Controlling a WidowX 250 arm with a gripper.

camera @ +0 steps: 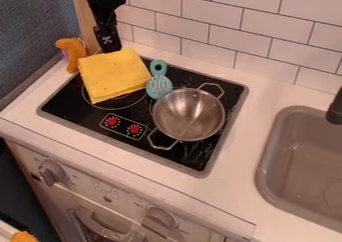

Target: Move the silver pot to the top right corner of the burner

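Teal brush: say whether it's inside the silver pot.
No, the teal brush lies between the yellow cloth and the silver pot.

A yellow cloth lies beside a teal brush (slotted, by its look) on the stovetop.

Soft, fairly even light covers the scene, and the black two-finger gripper reads as a dark shape with little detail. To its right, the white rectangular wall tiles look pale and bright. Below and right of the gripper, the round silver metal pot carries pale glints inside its bowl, and the black glass stovetop shows faint whitish patches. Far below the gripper, the off-white oven front lies in duller light, beside deep shadow at lower left
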